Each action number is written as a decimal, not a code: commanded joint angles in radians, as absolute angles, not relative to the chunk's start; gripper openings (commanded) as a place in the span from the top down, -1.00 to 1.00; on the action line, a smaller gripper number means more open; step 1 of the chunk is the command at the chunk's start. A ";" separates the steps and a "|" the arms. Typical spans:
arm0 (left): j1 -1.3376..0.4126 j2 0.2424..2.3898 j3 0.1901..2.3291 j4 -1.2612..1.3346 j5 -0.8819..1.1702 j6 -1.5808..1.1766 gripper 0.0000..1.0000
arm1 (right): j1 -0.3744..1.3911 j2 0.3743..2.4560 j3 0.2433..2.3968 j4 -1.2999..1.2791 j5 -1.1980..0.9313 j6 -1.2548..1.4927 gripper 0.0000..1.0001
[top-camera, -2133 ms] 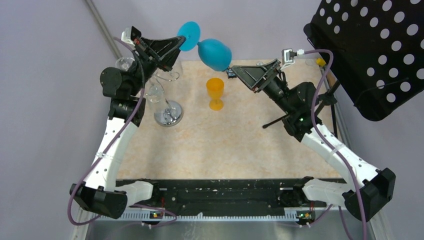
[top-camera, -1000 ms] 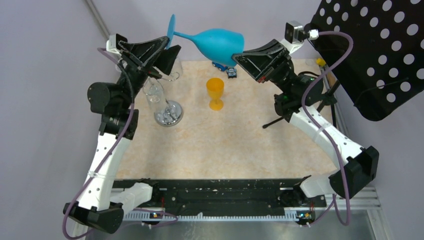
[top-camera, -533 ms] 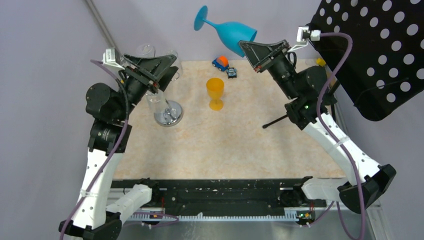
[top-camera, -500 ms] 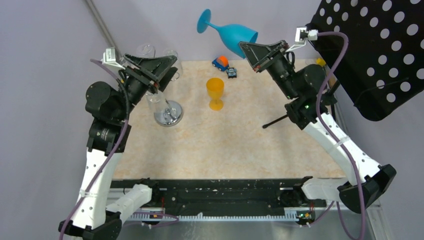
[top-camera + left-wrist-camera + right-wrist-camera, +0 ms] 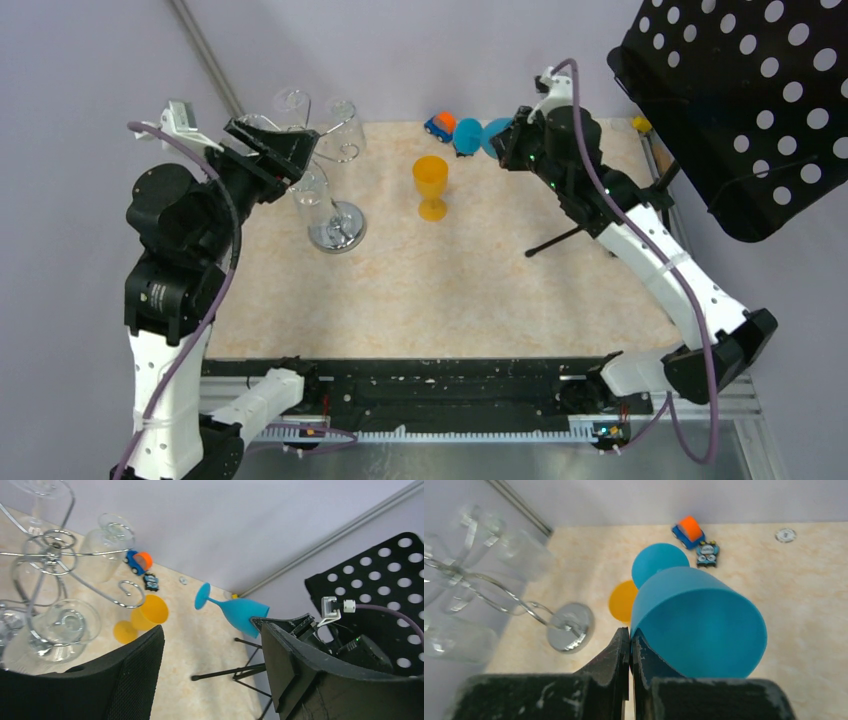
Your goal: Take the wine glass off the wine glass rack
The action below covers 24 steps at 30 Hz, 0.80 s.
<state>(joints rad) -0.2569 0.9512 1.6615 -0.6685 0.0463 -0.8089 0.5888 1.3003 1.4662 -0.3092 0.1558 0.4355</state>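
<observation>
At the far left, the left end effector (image 5: pixel 210 630) hangs in the air just beside the wine glass rack (image 5: pixel 337 228), its two broad, matte black fingers (image 5: pixel 132 672) spread wide with nothing between them. The rack is shiny chrome wire: a round mirrored base on the tabletop (image 5: pixel 450 290), a thin upright post and curled hook arms at the top. Several clear glasses (image 5: pixel 67 627) hang from those hooks, bowls down, their thin transparent walls blurring into the wire. The tabletop is flat and pale beige with a faint marbled pattern. To the right of the rack an orange goblet (image 5: pixel 431 185) of translucent plastic stands upright on its small round foot. Behind it, near the far edge, sits a small toy car (image 5: pixel 440 124), blue with an orange roof. Just to the right of the car is the blue wine glass (image 5: pixel 240 614), smooth and opaque turquoise. It is off the rack and well apart from it. It is tilted, with its flat round foot pointing back toward the rack and its rounded bowl toward the right arm. The right end effector (image 5: pixel 630 632) has its scuffed black fingers (image 5: pixel 609 665) pressed together on the thin rim wall of that bowl, pinching it. At the far right stands a black perforated panel (image 5: pixel 740 90), dotted with even rows of round holes.
</observation>
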 commanded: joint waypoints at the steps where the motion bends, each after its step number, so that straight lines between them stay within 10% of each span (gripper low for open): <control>1: -0.258 0.966 1.725 -0.775 -0.039 -0.690 -0.50 | 0.590 1.405 1.614 -0.635 0.211 0.263 1.00; 24: -0.258 1.025 1.780 -0.837 -0.023 -0.612 -0.52 | 0.575 1.963 1.992 -0.969 0.162 0.128 1.00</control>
